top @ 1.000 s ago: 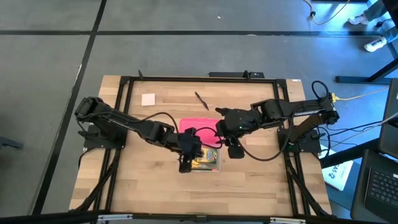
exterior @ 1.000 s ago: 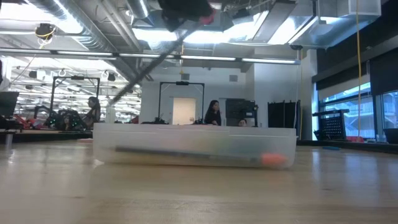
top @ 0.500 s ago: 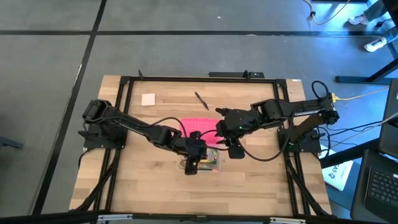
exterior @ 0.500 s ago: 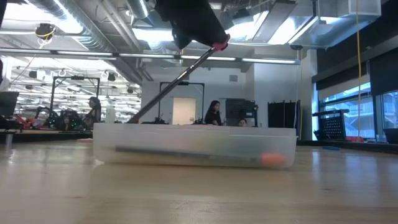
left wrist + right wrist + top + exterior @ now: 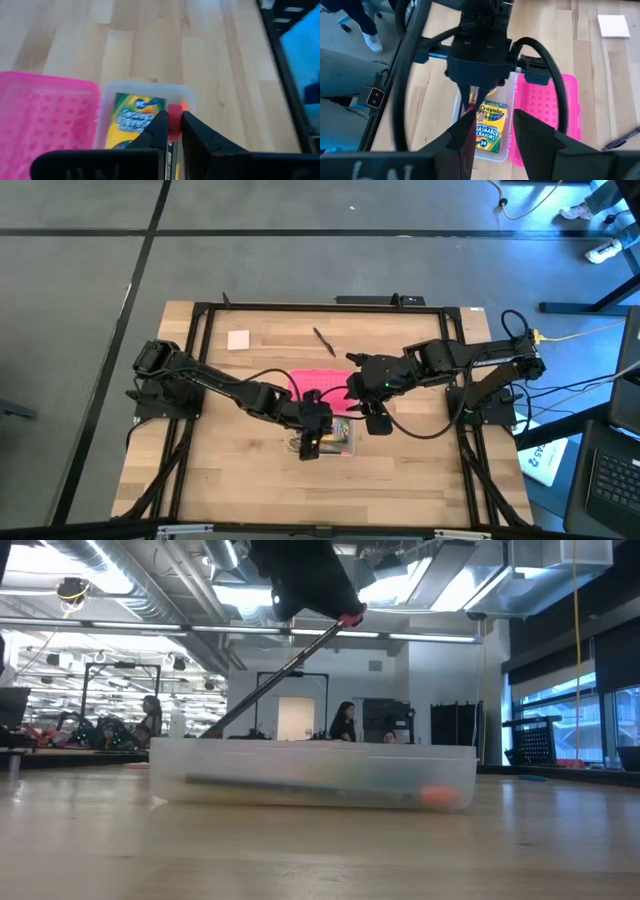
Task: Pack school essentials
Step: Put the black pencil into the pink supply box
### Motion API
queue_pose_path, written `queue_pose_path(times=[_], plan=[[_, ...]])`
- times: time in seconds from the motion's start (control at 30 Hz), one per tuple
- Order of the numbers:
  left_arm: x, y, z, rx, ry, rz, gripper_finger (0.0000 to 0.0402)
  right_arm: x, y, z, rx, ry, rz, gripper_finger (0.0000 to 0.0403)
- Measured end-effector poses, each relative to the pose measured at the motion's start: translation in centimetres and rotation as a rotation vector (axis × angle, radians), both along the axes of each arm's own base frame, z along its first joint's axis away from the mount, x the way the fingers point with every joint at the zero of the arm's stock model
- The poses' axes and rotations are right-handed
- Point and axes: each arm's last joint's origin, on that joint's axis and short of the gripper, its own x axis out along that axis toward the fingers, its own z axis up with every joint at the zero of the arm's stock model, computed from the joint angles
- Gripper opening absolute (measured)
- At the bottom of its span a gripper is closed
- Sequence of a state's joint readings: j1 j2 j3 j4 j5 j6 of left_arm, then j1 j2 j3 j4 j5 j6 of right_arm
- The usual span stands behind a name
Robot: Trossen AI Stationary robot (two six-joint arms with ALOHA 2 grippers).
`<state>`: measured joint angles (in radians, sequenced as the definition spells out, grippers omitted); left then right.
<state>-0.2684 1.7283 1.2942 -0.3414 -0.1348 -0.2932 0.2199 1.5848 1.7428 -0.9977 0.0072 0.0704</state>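
Note:
A clear case (image 5: 338, 438) lies mid-table with a yellow-green crayon box (image 5: 132, 120) inside, its pink lid (image 5: 314, 380) on the table beside it. My left gripper (image 5: 308, 448) hangs over the case's left near corner, shut on a thin pencil (image 5: 270, 680). The pencil slants down, and its lower end (image 5: 207, 733) drops behind the case's rim (image 5: 310, 748). My right gripper (image 5: 497, 135) hovers part open above the pink lid's right edge, holding nothing. A pale pink pad (image 5: 238, 339) and a dark pen (image 5: 323, 341) lie on the far part of the table. My left gripper pinches the pencil at its red eraser end (image 5: 174, 120) between the two fingers. The fingers slant downward from the table's left. The pencil hangs tilted below them, its upper end at the fingers and its lower end down at the case; whether that end rests on anything is hidden.
A black frame (image 5: 300, 306) runs around the wooden table. An orange piece (image 5: 440, 797) and a long dark item (image 5: 260, 783) show through the case wall. Bare wood lies near the front edge (image 5: 330, 500). People stand in the room beyond the table.
My left gripper has sunk toward the case and shifted slightly toward the table's right edge, still shut on the pencil. The pencil has come down with it, so its lower end now reaches the case's rim. For the last half second it has kept still.

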Motion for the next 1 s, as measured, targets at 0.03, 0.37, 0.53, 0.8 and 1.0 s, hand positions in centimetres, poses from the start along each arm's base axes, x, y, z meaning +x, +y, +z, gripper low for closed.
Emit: queue_pose_path(times=[0.03,0.37,0.53,0.8,1.0], plan=[[-0.1,0.0,-0.1,0.002,0.008,0.014,0.0027,0.0,0.0,0.0,0.000,0.000,0.000,0.0133],[0.0,0.0,-0.3,-0.006,0.020,0.016,0.0028,0.0,0.0,0.0,0.000,0.000,0.000,0.0133],[0.5,-0.2,-1.2,-0.022,0.035,0.003,0.0029,0.0,0.0,0.0,0.001,-0.006,0.000,0.0133],[0.5,-0.2,-1.4,-0.041,0.048,0.002,0.0037,0.1,0.0,0.1,0.003,-0.015,0.000,0.0133],[0.5,-0.2,-1.4,-0.043,0.049,0.000,0.0066,0.1,0.0,0.1,0.003,-0.015,0.000,0.0133]])
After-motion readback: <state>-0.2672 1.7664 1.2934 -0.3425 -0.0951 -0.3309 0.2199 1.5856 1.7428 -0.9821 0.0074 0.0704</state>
